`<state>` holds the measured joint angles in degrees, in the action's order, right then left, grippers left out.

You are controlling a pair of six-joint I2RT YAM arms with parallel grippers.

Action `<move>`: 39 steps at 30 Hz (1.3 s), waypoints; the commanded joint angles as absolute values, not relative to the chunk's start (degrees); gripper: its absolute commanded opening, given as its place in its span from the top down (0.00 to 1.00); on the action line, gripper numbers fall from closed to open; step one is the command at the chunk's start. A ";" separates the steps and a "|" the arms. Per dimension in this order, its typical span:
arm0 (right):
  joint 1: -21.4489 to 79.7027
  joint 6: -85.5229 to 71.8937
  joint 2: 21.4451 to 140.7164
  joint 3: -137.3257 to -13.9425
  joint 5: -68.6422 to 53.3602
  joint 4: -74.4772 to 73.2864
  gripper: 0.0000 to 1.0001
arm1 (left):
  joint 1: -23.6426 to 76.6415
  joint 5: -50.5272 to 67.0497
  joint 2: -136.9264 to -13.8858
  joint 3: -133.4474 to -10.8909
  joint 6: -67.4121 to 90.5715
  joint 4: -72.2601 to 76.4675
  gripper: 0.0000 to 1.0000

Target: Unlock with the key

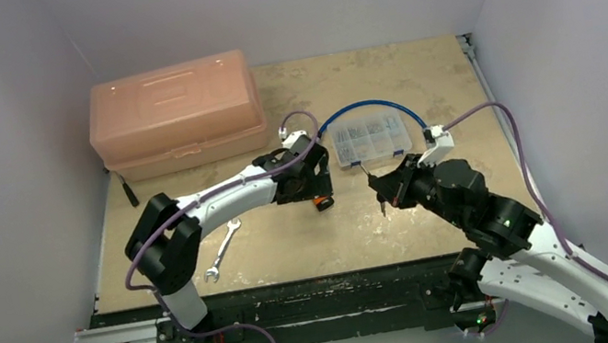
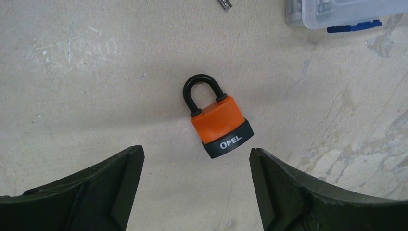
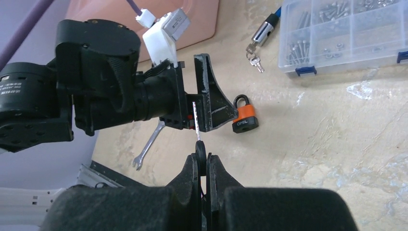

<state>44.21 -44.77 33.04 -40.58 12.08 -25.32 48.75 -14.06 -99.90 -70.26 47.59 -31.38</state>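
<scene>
The padlock (image 2: 219, 126) is lying flat on the table (image 1: 296, 257), near the middle of the board. It has an orange body and a black base with OPEL printed in white. Its black shackle is seated in the body at both ends and is pointing away from the left arm.

The left claw (image 2: 197, 185) is hanging just over the padlock with its fingers (image 2: 113, 190) spread wide. From its own camera, the padlock is sitting ahead of the gap between them and neither finger is touching it.

The right claw (image 3: 206, 161) is reaching in from the other side, a little apart from the left one. Its fingers are pressed together and are pinching the black head of the key (image 3: 197, 126). The silver blade is sticking straight out past the fingertips and pointing toward the left claw and the padlock. The key is in the air and well short of the padlock.

Behind the two arms, a clear parts box (image 1: 372, 137) with blue latches is resting on the table. A blue cable lock (image 1: 364, 108) is arching round the box's far side. The lock's metal end is lying beside the box with a couple of small keys (image 3: 255, 60) next to it.

A pink toolbox (image 1: 174, 114) is standing at the far left corner with its lid down. A wrench (image 1: 222, 250) is lying on the table under the left arm.
</scene>
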 commanded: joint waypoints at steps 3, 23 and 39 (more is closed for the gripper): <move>44.01 -41.99 29.96 -39.21 14.78 -22.70 1.00 | 48.56 -15.02 -105.53 -77.43 51.91 -34.54 0.13; 44.03 -36.19 28.79 -38.75 13.69 -23.20 1.00 | 50.85 -21.31 -113.34 -84.47 66.95 -41.70 0.21; 44.03 -34.95 26.98 -37.80 14.46 -23.95 1.00 | 50.85 -20.56 -119.53 -89.85 66.38 -46.22 0.29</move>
